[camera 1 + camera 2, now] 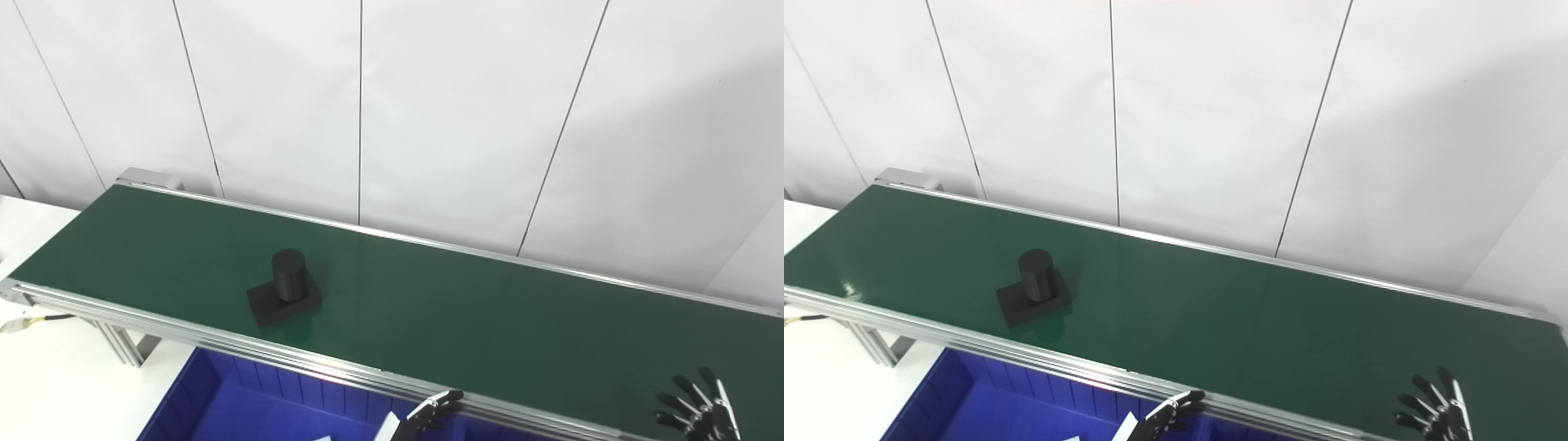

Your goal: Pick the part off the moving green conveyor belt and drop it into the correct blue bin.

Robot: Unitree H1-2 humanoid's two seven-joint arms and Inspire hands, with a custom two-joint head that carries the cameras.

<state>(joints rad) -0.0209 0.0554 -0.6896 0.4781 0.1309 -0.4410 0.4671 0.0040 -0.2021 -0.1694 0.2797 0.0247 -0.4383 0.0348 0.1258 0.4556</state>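
A: Part (285, 286) first: a black piece, a short upright cylinder on a square base, standing on the green conveyor belt (465, 306) toward its left end and nearer the front rail than the back one. Nothing touches it.

B: So which step is this?

A: The wait before the pick, I'd judge. Neither hand holds anything. The right hand (698, 409) sits at the bottom right corner over the belt's front edge, fingers spread and empty. The left hand (432, 413) peeks up at the bottom edge just below the front rail, fingers loosely curled and apart, also empty.

B: And the part relative to them?

A: Well apart from both. It lies up and left of the left hand, and far left of the right hand, with a long stretch of bare belt between.

B: What does the next move call for?

A: Probably a reach timed to the belt's travel, closing around the cylinder from above. Which way the belt runs can't be told from 1 moment.

B: And the drop?

A: A blue bin (257, 398) shows below the front rail, left of the left hand. Whether it is the correct bin, I cannot tell.
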